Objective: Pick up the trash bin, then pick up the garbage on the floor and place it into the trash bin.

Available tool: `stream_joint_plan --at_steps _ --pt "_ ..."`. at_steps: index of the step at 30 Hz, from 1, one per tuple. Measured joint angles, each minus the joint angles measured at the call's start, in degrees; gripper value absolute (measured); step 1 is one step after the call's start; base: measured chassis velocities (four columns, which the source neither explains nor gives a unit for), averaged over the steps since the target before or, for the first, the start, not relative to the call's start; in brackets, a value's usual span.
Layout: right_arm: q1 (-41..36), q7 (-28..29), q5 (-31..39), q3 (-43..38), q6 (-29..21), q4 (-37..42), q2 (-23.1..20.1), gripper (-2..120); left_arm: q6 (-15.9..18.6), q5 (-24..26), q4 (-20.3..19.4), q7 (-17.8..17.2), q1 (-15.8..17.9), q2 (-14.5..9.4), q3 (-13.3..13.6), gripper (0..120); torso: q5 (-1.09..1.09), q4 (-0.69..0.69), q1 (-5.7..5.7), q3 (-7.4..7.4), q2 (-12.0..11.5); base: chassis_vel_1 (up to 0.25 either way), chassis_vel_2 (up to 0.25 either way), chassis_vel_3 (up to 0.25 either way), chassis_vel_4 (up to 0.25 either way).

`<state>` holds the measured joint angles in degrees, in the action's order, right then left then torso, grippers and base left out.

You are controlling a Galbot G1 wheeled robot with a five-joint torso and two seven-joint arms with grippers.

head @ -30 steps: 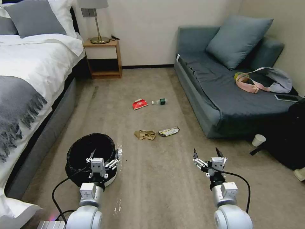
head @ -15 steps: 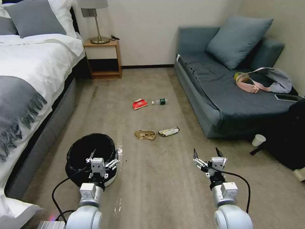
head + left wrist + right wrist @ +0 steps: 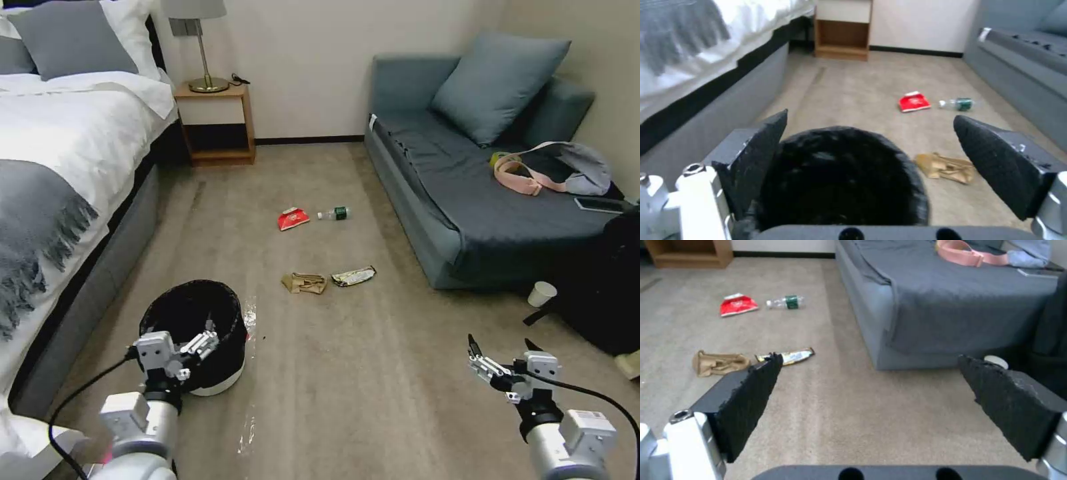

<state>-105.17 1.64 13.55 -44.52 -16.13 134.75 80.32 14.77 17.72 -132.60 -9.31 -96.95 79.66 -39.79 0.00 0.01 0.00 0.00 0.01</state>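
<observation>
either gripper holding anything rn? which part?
Nothing held. Left gripper is open at the near rim of the round white bin with crinkly black liner, not clamped on it. Right gripper is open over bare carpet.

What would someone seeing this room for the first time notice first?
Probably the trash bin with its black liner, on the carpet near the bed, with the left gripper held open at its near rim. Next, four bits of litter mid-floor: a red packet and small bottle farther off, brown paper and a shiny wrapper nearer. The right gripper hangs open over bare carpet by the sofa.
</observation>
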Motion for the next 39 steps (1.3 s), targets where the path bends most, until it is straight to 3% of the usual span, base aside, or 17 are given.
stream_joint_plan --at_steps 1,5,9,11,15,16,20,26,29,35,39 --pt "0.00 0.00 0.00 0.00 0.00 0.00 0.00 100 0.00 0.00 0.00 0.00 0.00 0.00 0.00 100 0.00 0.00 0.00 0.00 0.00 0.000 0.000 0.000 0.000" --pt "0.35 -0.20 -0.14 0.47 0.66 -0.69 -0.49 100 5.97 6.29 1.02 -1.77 2.58 -4.20 -4.65 100 -0.01 0.00 0.00 0.00 0.00 0.000 0.000 0.000 0.000" --pt "0.73 -0.41 -0.26 1.13 1.02 -1.02 -0.76 100 10.02 9.67 1.58 -2.70 3.91 -7.02 -7.66 100 -0.01 -0.01 0.00 0.00 0.00 0.000 0.000 0.000 0.000" --pt "0.79 -0.51 -0.32 1.28 1.11 -1.09 -0.85 100 11.46 10.67 1.58 -3.01 4.23 -7.72 -8.24 100 -0.01 0.01 0.00 0.00 0.00 0.000 0.000 0.000 0.000" --pt "0.62 -0.82 -0.55 1.36 1.94 -1.27 -1.02 100 18.80 16.58 2.32 -5.52 6.77 -11.43 -9.71 100 -0.01 -0.01 0.00 0.00 0.00 0.000 0.000 0.000 0.000" --pt "0.62 -0.82 -0.55 1.36 1.94 -1.27 -1.02 100 18.80 16.58 2.32 -5.52 6.77 -11.43 -9.71 100 -0.01 -0.01 0.00 0.00 0.00 0.000 0.000 0.000 0.000" --pt "0.49 -1.00 -0.59 1.34 2.61 -1.55 -1.07 100 23.29 25.42 6.02 -10.35 10.97 -15.07 -9.14 100 -0.01 -0.01 0.00 0.00 0.00 0.000 0.000 0.000 0.000" --pt "0.41 -1.08 -0.71 1.55 3.02 -1.86 -1.08 100 25.53 30.32 11.07 -13.24 15.09 -17.77 -8.30 100 -0.01 0.00 0.00 0.00 0.00 0.000 0.000 0.000 0.000" --pt "0.48 -1.09 -0.86 1.53 3.21 -2.41 -1.10 100 27.41 32.82 14.45 -14.86 19.26 -19.09 -7.32 100 0.00 -0.01 0.00 0.00 0.00 0.000 0.000 0.000 0.000" --pt "1.04 -1.06 -0.92 1.53 3.22 -3.25 -0.99 100 27.76 36.73 18.62 -17.54 24.88 -20.47 -4.96 100 0.00 -0.01 0.00 0.01 -0.01 0.000 0.000 0.000 0.000" --pt "1.26 -0.94 -1.05 1.29 3.18 -4.04 -0.92 100 27.74 43.24 23.36 -22.87 30.26 -22.62 -2.34 100 0.00 -0.01 0.00 0.01 -0.01 0.000 0.000 0.000 0.000"
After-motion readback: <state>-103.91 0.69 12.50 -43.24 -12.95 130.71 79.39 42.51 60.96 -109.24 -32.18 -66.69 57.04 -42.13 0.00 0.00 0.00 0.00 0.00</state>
